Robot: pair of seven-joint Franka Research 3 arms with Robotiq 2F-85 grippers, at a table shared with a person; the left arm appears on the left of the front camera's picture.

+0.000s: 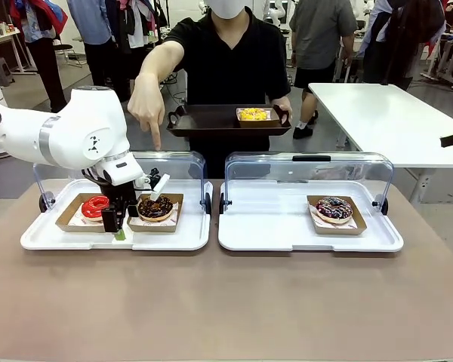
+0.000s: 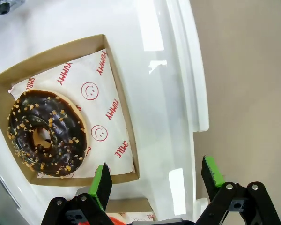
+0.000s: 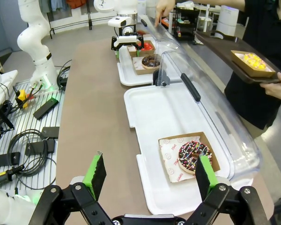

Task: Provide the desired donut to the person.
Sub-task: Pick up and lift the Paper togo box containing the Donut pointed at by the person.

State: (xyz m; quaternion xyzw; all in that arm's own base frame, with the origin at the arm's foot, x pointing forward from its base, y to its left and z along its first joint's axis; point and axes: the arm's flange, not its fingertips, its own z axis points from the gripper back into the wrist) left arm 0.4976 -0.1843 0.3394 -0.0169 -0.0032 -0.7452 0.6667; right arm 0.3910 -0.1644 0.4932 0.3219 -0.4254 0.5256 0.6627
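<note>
The person (image 1: 230, 53) stands at the far side and points a finger (image 1: 156, 139) down at the left tray. There a chocolate donut with nut crumbs (image 1: 155, 207) and a red-glazed donut (image 1: 95, 205) lie in cardboard boats. My left gripper (image 1: 123, 225) hangs open between the two boats. In the left wrist view the left gripper (image 2: 157, 180) stands over bare white tray just beside the nut donut (image 2: 46, 133), holding nothing. A sprinkled chocolate donut (image 3: 194, 155) lies on the right tray. High above the table's end my right gripper (image 3: 150, 173) is open and empty.
The person's other hand holds a dark serving tray (image 1: 204, 121) carrying a yellow-topped donut (image 1: 253, 115). Both white trays (image 1: 302, 237) have clear lids (image 1: 309, 162) raised at their far side. Cables and devices (image 3: 33, 140) lie off the table's edge.
</note>
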